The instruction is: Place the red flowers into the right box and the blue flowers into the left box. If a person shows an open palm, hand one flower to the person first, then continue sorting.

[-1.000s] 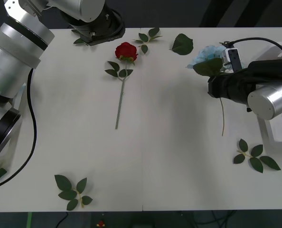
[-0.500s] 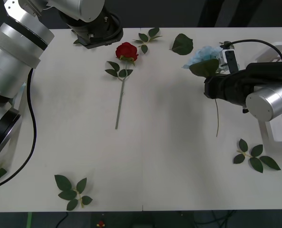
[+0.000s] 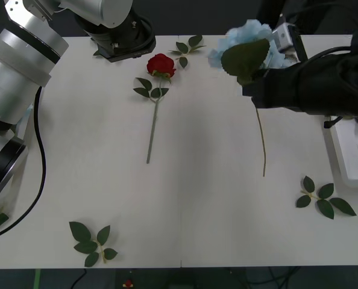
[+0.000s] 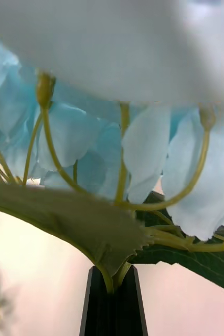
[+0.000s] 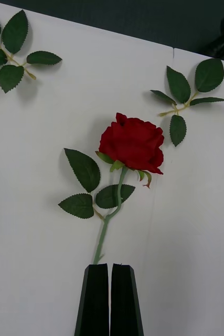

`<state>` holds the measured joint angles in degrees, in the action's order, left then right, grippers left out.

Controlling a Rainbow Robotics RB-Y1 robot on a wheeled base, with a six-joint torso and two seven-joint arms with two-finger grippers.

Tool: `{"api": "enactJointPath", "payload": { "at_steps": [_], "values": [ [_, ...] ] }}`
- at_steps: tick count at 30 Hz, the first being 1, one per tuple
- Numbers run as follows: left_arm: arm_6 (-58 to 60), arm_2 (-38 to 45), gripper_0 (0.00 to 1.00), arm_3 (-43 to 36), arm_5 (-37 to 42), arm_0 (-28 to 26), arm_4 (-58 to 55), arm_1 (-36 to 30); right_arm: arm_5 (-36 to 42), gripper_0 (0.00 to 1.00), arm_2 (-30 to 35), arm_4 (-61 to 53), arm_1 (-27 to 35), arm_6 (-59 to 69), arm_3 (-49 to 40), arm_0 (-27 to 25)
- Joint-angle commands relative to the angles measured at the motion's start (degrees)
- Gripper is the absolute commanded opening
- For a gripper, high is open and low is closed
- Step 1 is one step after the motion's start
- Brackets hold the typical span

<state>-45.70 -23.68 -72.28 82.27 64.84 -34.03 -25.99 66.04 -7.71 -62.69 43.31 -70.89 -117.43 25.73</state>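
Hydrangea (image 3: 246,43) is up off the table, pale blue head hanging over the far edge, right of the middle, with its thin stem dangling down and the tip near the tabletop. The right gripper (image 3: 257,81) has it: in the right wrist view the two black fingers (image 4: 113,302) are pressed together on the stem just under the big leaf, so it's a closed pinch on the flower.

Left gripper (image 5: 110,273) sits over the far-left part of the table, fingers closed on nothing, pointing straight at the red rose (image 3: 160,64). That rose lies flat near the far edge, left of the middle, stem running toward the near side.

So my read: this is the carry step for a blue flower. It has to go to the left box, which means a long haul across the table, passing over the rose without the stem snagging it. The right box (image 3: 354,150) is at the right edge, right by the arm, so wrong one for this. No open palm anywhere, so no handover needed, I reckon.
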Motion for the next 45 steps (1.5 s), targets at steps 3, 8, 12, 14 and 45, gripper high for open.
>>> {"api": "enactJointPath", "payload": {
  "at_steps": [3,8,12,14,45],
  "values": [
    [-1.76,1.45,0.00,-1.90,-1.94,3.10,-0.34,-2.22,-0.12,0.00,6.04,-8.59,0.98,-13.22,-5.62,0.11],
    [-1.85,4.35,0.00,-3.22,-5.72,3.10,-0.43,-2.14,-2.67,0.00,9.11,-16.33,-0.07,-27.20,-6.06,-1.20],
    [-2.12,4.79,0.00,-3.31,-5.72,3.10,-0.78,-2.22,-6.36,0.00,9.46,-21.16,-0.42,-35.90,-6.06,-3.23],
    [-2.38,5.14,0.00,-3.31,-5.72,3.10,-0.51,-2.22,-8.47,0.00,9.20,-23.53,-0.86,-39.68,-6.06,-4.54],
    [-48.79,49.61,0.05,-37.14,15.46,-32.49,-38.66,-1.87,-25.35,0.00,-0.56,-37.51,-4.11,-52.95,-6.06,-8.41]
  ]
}}
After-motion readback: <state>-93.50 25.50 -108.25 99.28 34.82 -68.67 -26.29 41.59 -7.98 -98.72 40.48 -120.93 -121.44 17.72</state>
